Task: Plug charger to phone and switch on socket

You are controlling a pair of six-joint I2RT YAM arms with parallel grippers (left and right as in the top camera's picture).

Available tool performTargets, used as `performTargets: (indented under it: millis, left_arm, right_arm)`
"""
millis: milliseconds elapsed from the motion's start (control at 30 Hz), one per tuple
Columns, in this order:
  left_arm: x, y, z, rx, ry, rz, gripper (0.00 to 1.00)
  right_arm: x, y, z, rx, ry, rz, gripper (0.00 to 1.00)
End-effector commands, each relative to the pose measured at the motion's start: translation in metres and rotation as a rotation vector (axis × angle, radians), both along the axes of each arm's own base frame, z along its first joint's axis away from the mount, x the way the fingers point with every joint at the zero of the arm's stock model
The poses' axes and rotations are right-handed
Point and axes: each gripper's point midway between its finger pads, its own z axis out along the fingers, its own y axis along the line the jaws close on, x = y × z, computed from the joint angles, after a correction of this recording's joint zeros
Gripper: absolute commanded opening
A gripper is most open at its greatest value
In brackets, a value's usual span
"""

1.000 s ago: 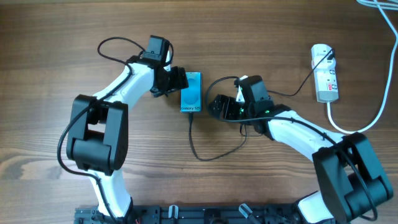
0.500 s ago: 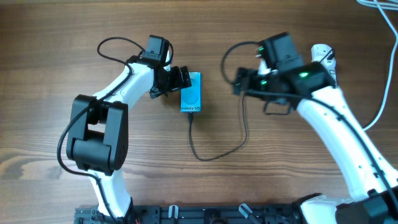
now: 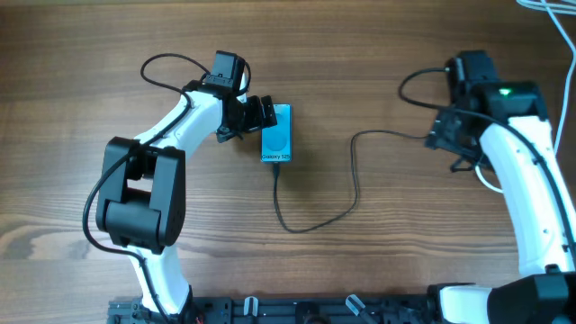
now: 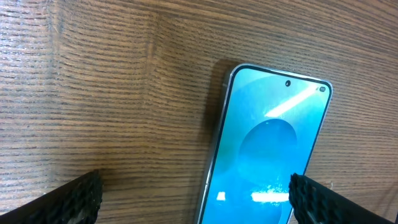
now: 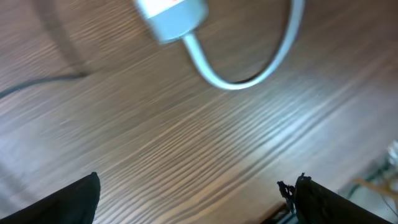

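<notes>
- Wooden table [image 3: 405, 261] carries everything: the phone [image 3: 277, 135] lies flat left of centre, screen lit cyan, and the charger [image 3: 353, 184] runs from its lower end in a loop toward the right side.
- Its tip looks seated in the phone, so I judge the step in hand is switching on the socket [image 5: 171, 14].
- From above, the socket is hidden under the right arm [image 3: 531, 207]. The blurred right wrist view shows one white end of it and its thick lead [image 5: 249, 78] curling away.
- To do it well: bring one fingertip squarely over the switch, press straight down, and avoid dragging the socket or tugging the thin cable. No switch shows in these views, so finding it comes first.
- Right gripper [image 3: 447, 137] hangs above the socket, the arm stretched forward from the base, jaws spread wide, holding nothing.
- Left gripper [image 3: 256, 115] reaches to the phone's upper left edge, jaws likewise wide apart and empty; whether a finger touches the phone I cannot tell.
</notes>
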Motion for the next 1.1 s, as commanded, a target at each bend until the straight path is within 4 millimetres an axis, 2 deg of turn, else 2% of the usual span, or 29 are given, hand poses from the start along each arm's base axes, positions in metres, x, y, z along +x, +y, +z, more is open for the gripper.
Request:
performTargets:
  millis: [0, 133, 267, 433, 600, 800, 967, 1067]
  left_arm:
    - [0.000, 0.002, -0.003, 0.010, 0.003, 0.002, 1.00]
    - [0.000, 0.002, -0.003, 0.010, 0.003, 0.002, 1.00]
    - [0.000, 0.002, -0.003, 0.011, 0.003, 0.001, 1.00]
    - [0.000, 0.002, -0.003, 0.011, 0.004, 0.002, 1.00]
    - [0.000, 0.002, -0.003, 0.011, 0.004, 0.002, 1.00]
    - [0.000, 0.002, -0.003, 0.011, 0.004, 0.001, 1.00]
    - [0.000, 0.002, -0.003, 0.011, 0.004, 0.001, 1.00]
    - [0.000, 0.002, -0.003, 0.011, 0.004, 0.001, 1.00]
  right_arm:
    - [-0.002, -0.026, 0.008, -0.078, -0.023, -0.084, 1.00]
    - [0.003, -0.020, 0.005, -0.023, -0.041, -0.085, 1.00]
    - [0.012, 0.006, -0.004, 0.138, -0.070, -0.063, 1.00]
    - [0.023, 0.004, -0.001, 0.127, -0.115, -0.064, 1.00]
    - [0.035, -0.018, 0.006, 0.047, -0.187, -0.116, 1.00]
    - [0.027, -0.062, 0.012, -0.073, -0.249, -0.342, 1.00]
    - [0.027, -0.082, -0.006, -0.080, -0.204, -0.402, 1.00]
    - [0.033, -0.084, -0.020, -0.063, -0.177, -0.407, 1.00]
